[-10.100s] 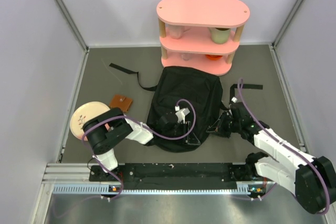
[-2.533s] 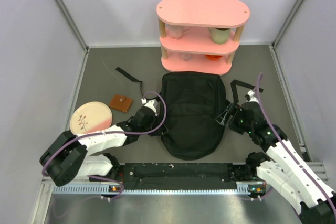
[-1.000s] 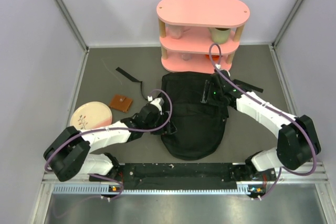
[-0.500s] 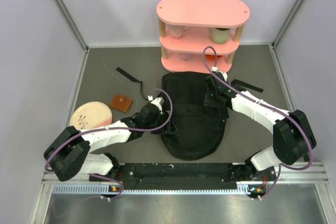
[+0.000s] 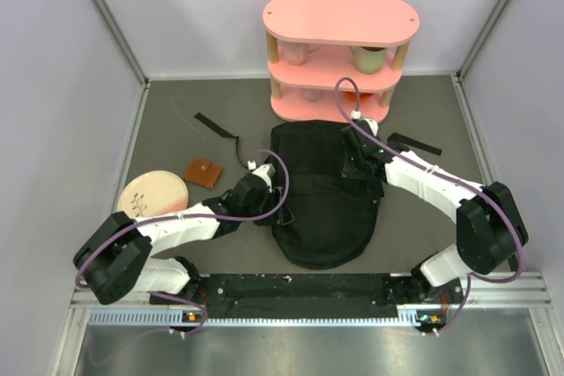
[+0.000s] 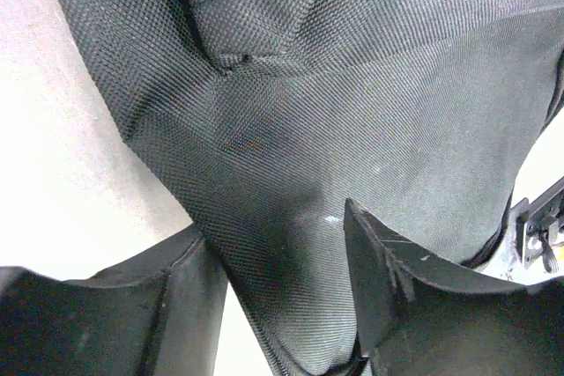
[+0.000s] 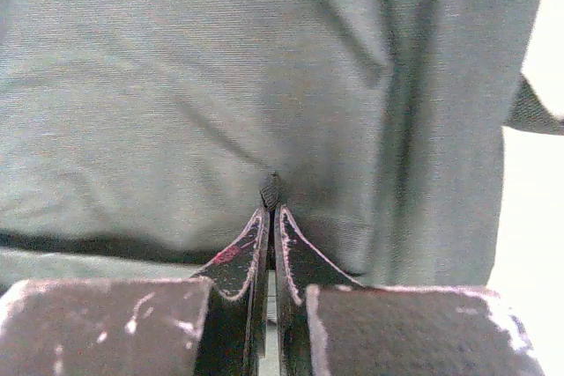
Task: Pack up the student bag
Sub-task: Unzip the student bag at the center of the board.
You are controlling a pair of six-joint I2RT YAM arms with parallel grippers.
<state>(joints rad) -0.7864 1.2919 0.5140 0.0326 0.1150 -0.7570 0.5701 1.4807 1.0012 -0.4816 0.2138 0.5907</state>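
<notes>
Arms work opposite edges of student bag on grey table

Left gripper stays at the bag's left edge, fingers spread with black fabric between them. The bag lies flat mid-table, just in front of the pink shelf. Right gripper, beside the bag's right side 2.5 seconds ago, now pinches a small tab near its top, fingers pressed together.

Black woven student bag; pink shelf; pale pink plate, dark sprig motif; brown square item; grey table.
</notes>
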